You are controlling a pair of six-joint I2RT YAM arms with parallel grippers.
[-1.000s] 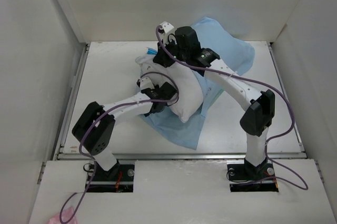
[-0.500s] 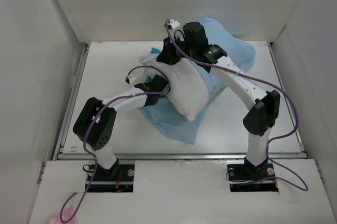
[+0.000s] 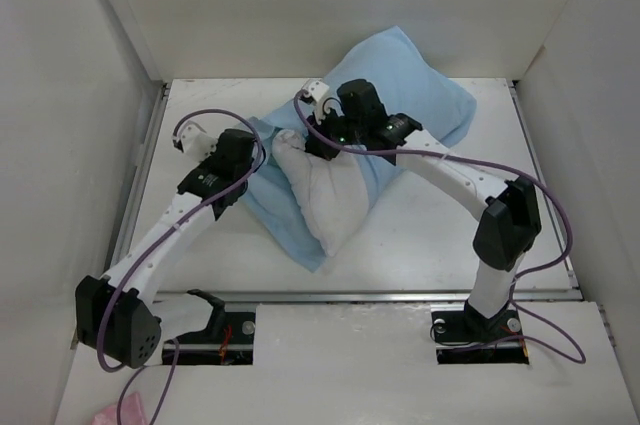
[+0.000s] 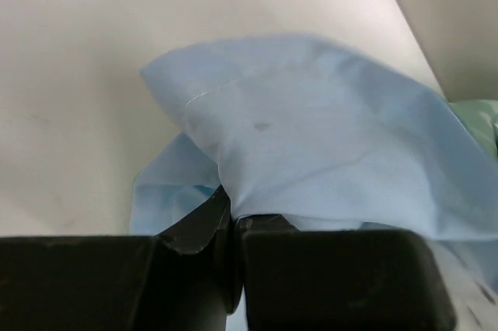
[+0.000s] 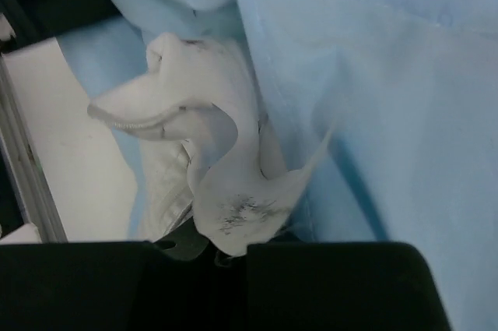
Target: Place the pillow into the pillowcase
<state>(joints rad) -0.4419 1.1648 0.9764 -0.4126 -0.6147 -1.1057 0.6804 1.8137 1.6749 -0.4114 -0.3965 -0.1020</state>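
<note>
Pillow (image 3: 325, 195) lies mid-table on the light-blue pillowcase (image 3: 425, 95), its near corner tapering to a point. Its far end disappears under my right wrist, and I cannot tell how much of it sits inside the puffed-up blue cloth behind. My right gripper (image 5: 226, 247) is clamped on a crumpled, slightly smudged fold of the white stuffed fabric, with a stitched hem of the thin blue cloth hanging just beside it. My left gripper (image 4: 233, 218) is pinched tight on a limp edge of the pillowcase at its left side, the cloth draping in soft folds over the pale table (image 4: 78, 74). My own black fingers block the lower part of both wrist views.
</note>
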